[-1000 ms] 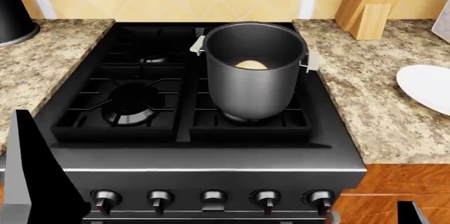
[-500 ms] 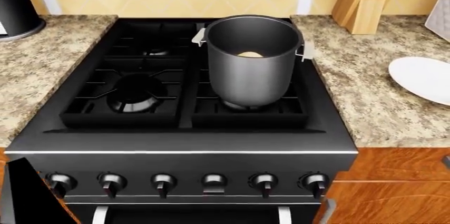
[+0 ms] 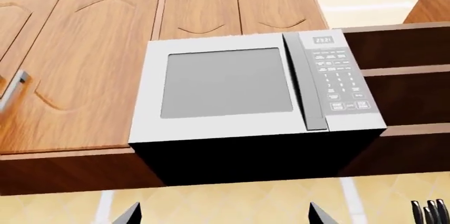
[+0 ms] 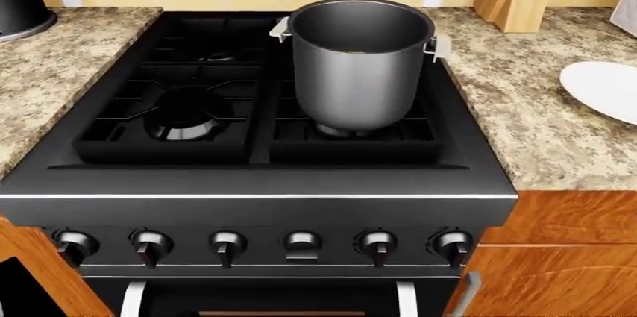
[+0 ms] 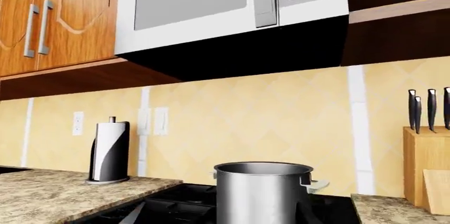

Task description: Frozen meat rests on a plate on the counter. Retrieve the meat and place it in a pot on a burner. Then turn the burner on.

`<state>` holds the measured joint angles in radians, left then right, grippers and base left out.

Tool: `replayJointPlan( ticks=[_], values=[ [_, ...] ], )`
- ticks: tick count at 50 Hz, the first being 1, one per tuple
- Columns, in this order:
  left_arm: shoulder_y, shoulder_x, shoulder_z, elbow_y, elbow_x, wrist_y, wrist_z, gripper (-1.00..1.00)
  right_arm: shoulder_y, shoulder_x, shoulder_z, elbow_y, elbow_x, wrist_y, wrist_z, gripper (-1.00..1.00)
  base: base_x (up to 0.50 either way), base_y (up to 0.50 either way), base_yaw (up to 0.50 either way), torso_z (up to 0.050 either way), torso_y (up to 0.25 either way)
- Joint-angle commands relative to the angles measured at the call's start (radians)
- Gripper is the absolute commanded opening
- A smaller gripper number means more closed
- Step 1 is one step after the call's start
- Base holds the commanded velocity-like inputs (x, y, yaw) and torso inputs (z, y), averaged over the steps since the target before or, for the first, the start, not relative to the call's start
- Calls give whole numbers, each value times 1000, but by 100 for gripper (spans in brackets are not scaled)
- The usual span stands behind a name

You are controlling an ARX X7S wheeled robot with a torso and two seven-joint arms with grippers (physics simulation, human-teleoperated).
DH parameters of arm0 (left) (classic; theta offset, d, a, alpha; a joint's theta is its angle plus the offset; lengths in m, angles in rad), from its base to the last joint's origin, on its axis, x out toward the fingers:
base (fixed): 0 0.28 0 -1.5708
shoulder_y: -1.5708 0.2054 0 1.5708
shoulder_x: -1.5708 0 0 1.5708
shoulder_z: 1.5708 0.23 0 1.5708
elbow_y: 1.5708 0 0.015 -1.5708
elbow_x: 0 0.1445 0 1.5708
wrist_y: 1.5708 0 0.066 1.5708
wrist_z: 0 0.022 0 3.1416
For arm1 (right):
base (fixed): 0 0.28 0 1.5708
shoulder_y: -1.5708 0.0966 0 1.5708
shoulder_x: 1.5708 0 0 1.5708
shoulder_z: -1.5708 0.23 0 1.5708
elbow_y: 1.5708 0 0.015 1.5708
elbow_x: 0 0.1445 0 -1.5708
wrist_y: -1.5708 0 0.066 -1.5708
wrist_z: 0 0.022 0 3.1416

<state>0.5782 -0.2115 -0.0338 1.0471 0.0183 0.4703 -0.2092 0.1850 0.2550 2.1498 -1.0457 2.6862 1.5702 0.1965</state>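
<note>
The steel pot (image 4: 360,63) stands on the stove's front right burner. Its rim hides the inside, so the meat does not show. The right wrist view has the pot (image 5: 264,192) close ahead. The white plate (image 4: 605,87) lies bare on the granite counter (image 4: 527,115) at the right edge. Only the tip of my left gripper is in the head view. My left gripper (image 3: 223,218) is open and empty, facing the microwave (image 3: 232,92). My right gripper (image 5: 219,218) is open and empty, level with the pot's side, with only its fingertips (image 5: 134,216) showing.
Several burner knobs (image 4: 377,245) line the stove front below the burners. A knife block (image 5: 425,166) stands on the counter right of the stove, a paper towel holder (image 5: 110,153) on the left. The microwave and wood cabinets (image 3: 77,66) hang above.
The head view has tilted down. The knob row has come fully into sight, the pot's rim now hides the meat, and the dark arm at bottom left has mostly left the view.
</note>
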Motion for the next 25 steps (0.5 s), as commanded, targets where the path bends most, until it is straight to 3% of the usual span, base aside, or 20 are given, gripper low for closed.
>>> replayJointPlan(
  ticks=[1,25],
  values=[
    [2,160,-56,0,-3,23,191,100,-59,5,48,-1,-83,1,-107,100,0,0,0,-50,0],
    [-6,185,-53,0,-12,22,230,100,-73,38,-10,-1,-75,1,-19,100,0,0,0,-50,0]
  ],
)
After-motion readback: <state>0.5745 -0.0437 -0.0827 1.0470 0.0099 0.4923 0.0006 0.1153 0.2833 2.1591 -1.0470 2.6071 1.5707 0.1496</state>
